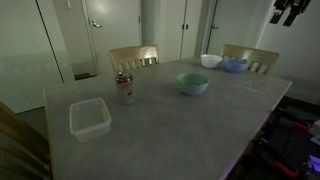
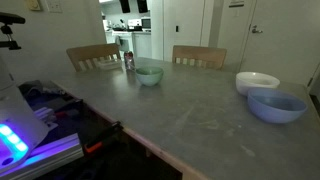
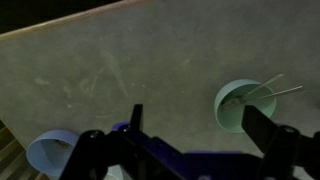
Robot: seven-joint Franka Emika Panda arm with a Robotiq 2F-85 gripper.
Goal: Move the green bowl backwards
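The green bowl [image 1: 193, 83] is pale mint and stands upright near the middle of the grey table [image 1: 160, 130]. It also shows in an exterior view [image 2: 149, 75] and in the wrist view [image 3: 240, 108]. My gripper [image 1: 290, 10] hangs high above the table, well away from the bowl. In the wrist view the two dark fingers of my gripper [image 3: 200, 125] are spread wide with nothing between them. The bowl lies far below, beside one finger.
A white bowl [image 1: 211, 61] and a blue bowl [image 1: 235, 65] stand together near one table end. A soda can [image 1: 124, 88] and a clear plastic container [image 1: 89, 118] stand toward the other end. Wooden chairs [image 1: 134, 57] line the far side.
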